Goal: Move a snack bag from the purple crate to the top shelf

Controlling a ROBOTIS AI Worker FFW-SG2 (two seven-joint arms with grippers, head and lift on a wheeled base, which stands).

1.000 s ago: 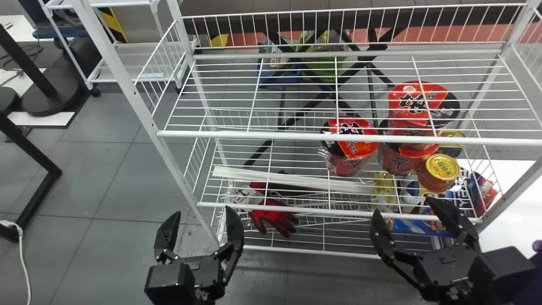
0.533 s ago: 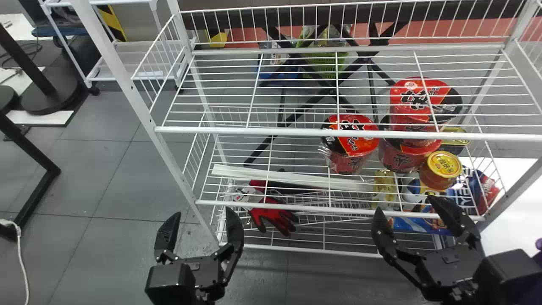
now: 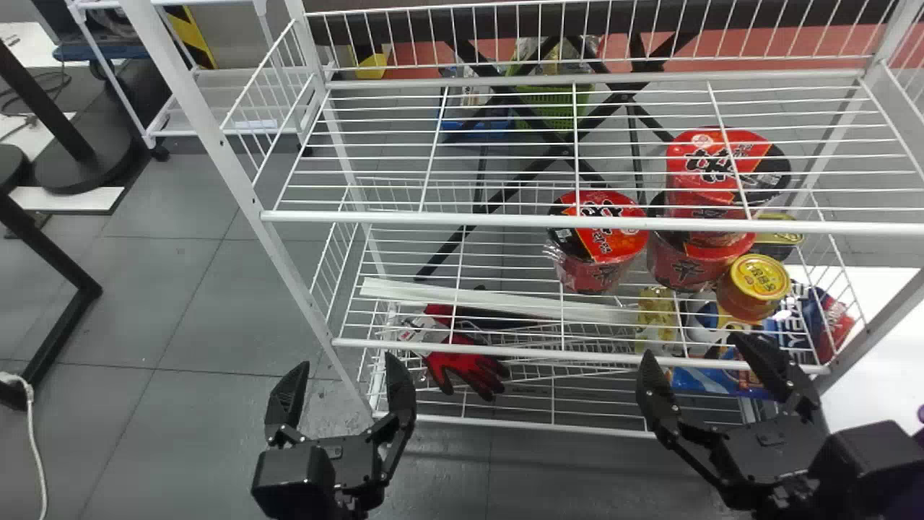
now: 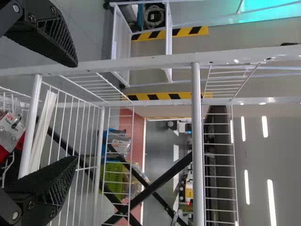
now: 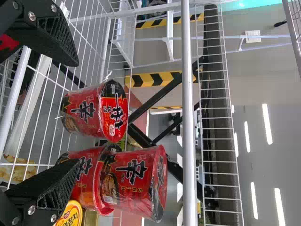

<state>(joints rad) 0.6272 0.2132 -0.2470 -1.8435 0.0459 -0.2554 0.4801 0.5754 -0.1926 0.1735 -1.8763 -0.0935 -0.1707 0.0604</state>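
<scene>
**Before the rack, you are shifting your viewpoint with nothing gripped**

Over the last second, the rack is sliding a little up your head view, and its top shelf is looking slightly broader. Your left gripper and right gripper are hardly moving in that view, so your body or head is probably doing the shifting, more than the arms. Both are hanging in front of the rack, the left one toward its left side, the right one toward its right. Each pair of fingers is standing wide, holding nothing.

To the right of the rack, a small purple piece is slipping toward the view's edge. It could be belonging to the purple crate, but you cannot tell, while a blue snack bag is lying low in the rack, at its right side. Below the rack's top shelf, the red noodle cups are sitting on a lower tier.

For the task, you are seemingly still setting up. Next, you are likely needing the right arm at the crate, while minding the rack's right post.
</scene>
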